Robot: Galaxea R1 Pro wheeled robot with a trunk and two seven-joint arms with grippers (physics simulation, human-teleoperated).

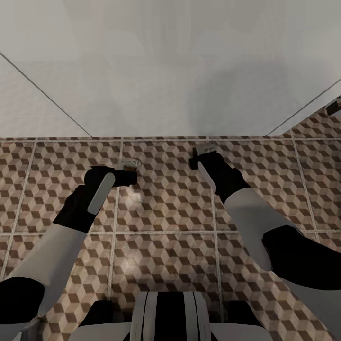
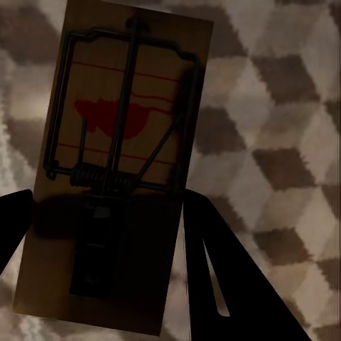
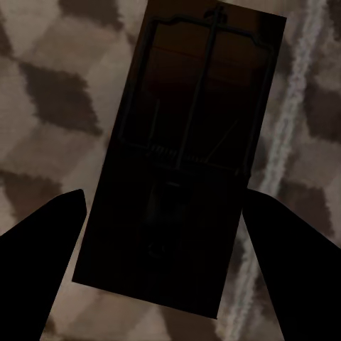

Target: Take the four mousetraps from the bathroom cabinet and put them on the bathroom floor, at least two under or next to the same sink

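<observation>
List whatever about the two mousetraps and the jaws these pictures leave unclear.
- Head view: the left mousetrap and right mousetrap are too small and partly covered by the left gripper and right gripper; contact with the bathroom floor can't be judged.
- Right wrist view: the trap is in deep shadow, markings unreadable.
- Left wrist view: the trap's near end is in shadow.

A dark mousetrap sits between my right gripper's two black fingers. Behind it lies the cube-patterned floor with a pale grout line.
</observation>
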